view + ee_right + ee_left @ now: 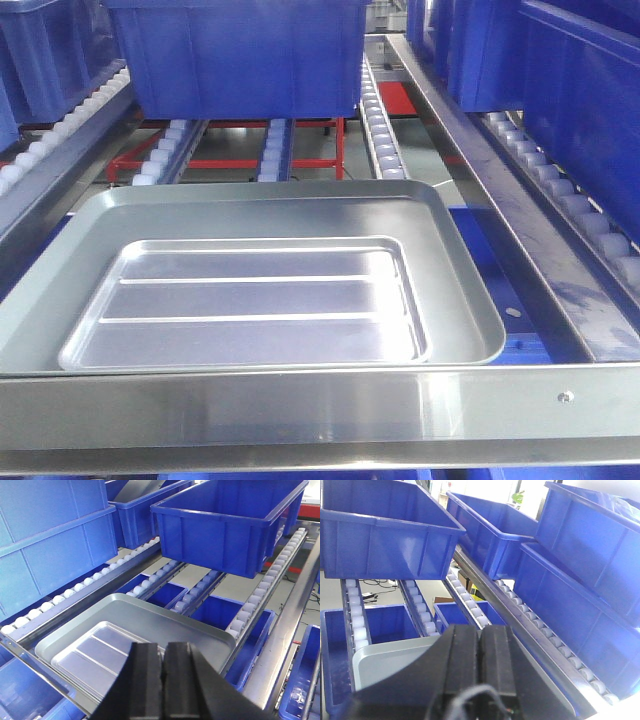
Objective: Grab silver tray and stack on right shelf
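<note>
The silver tray (pixel 250 305), shallow with two long ridges, lies flat inside a bigger plain silver tray (pixel 460 260). Both rest on the right shelf, just behind its flat steel front bar (pixel 300 415) with the small screw. In the right wrist view my right gripper (pixel 162 646) is shut and empty, pointing level at the trays from in front of the shelf. My left gripper (pixel 479 630) is also shut and empty, in front of the bigger tray (pixel 385 660); its fingers hide the ridged tray there. Neither gripper shows in the front view.
A blue bin (pixel 240 55) stands on the rollers just behind the trays, with the red underframe (pixel 220 160) below it. More blue bins (pixel 570 70) sit on the neighbouring lanes left and right. Steel side rails (pixel 520 230) with pale rollers border the lane.
</note>
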Tool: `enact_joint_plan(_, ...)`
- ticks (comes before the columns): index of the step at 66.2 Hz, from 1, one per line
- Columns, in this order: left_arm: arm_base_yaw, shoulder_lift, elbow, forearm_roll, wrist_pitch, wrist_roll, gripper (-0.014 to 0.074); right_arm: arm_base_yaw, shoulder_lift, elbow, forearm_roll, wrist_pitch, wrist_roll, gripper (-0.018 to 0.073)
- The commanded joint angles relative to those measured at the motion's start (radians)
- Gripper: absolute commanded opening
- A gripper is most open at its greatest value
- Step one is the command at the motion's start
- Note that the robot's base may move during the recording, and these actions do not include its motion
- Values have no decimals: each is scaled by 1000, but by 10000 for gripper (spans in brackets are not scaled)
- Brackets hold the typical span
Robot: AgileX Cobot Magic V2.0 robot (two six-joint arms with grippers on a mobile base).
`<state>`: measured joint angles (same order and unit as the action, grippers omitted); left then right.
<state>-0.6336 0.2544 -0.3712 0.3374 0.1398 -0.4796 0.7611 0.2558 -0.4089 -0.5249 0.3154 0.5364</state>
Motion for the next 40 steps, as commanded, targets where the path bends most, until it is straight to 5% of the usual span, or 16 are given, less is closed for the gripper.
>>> enact_joint_plan(1,-8,6,-28,6,-87,-1,-90,0,8,-27,-28,-76,-9,56)
enact_joint_plan(24,-8,6,-28,6,-87,-1,-90,-46,-35,14,-14,15,-9,57)
enact_joint_plan(40,-8,6,-28,6,-87,-1,-90,-363,-224,187,263,-72,-198,57)
